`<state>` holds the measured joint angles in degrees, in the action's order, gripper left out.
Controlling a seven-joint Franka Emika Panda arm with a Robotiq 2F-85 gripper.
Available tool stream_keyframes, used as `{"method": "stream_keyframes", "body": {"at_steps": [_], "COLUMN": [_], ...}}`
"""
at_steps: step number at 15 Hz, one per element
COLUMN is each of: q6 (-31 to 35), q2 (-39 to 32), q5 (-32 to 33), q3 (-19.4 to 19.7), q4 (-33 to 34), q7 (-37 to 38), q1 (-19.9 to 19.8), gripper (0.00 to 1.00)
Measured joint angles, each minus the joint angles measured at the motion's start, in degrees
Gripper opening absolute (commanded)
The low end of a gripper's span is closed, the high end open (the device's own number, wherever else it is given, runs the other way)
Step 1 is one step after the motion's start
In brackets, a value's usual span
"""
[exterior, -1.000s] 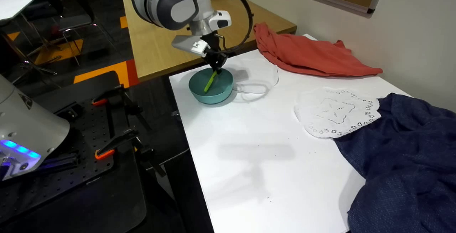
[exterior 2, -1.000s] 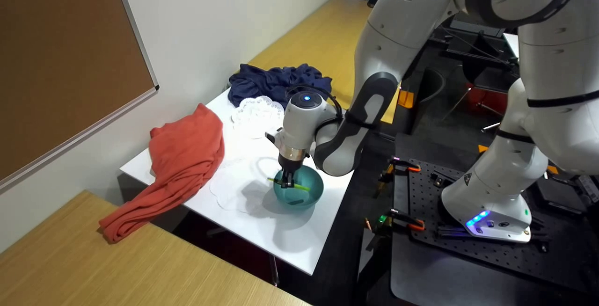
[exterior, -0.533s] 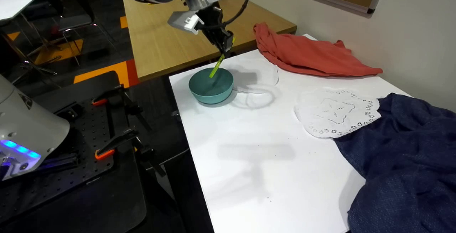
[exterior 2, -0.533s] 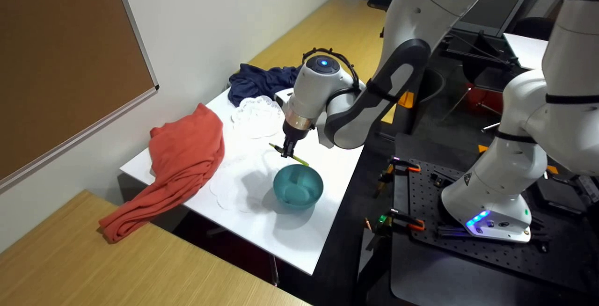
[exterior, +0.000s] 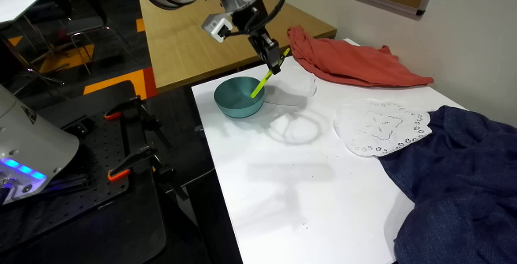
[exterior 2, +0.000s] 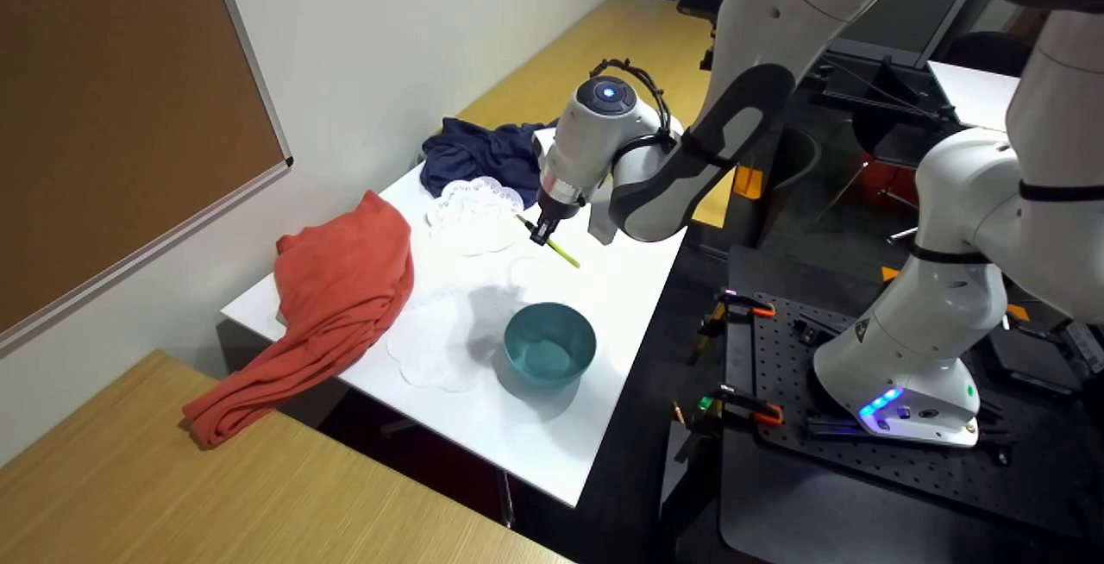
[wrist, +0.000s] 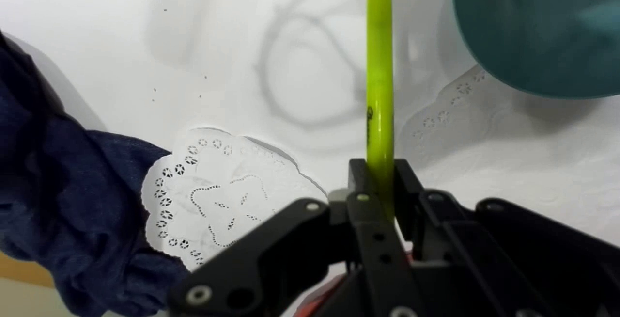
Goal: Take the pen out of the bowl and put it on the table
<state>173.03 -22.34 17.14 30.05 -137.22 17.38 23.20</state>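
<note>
Yellow-green pen (wrist: 379, 65), teal bowl (exterior: 241, 113), white table (exterior: 323, 211)

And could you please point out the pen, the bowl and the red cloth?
Pen (wrist: 379, 84): wrist view, on its shaft.
Bowl (exterior 2: 549, 347): in an exterior view, inner surface.
Red cloth (exterior 2: 345, 275): in an exterior view, broad part.

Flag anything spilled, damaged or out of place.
Dark specks dot the white tabletop, possibly loose debris. The red cloth hangs over the tabletop's edge, looking untidy. No liquid spill or damage visible.
</note>
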Motion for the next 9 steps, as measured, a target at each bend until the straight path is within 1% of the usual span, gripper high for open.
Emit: {"method": "stream_keyframes", "body": {"at_steps": [5,8,9], "q6": [0.18,0.57,0.78], "q2": [-3.87,-6.72,-7.63], "q5": [-0.8,-2.76,-3.62], "q3": [0.09,-0.03,-0.26], "q4": [0.42,1.13,1.41], "q7": [1.02,1.02,1.02], "q1": [-0.22,-0.43,-0.72], "gripper": [0.04,0.04,0.4]}}
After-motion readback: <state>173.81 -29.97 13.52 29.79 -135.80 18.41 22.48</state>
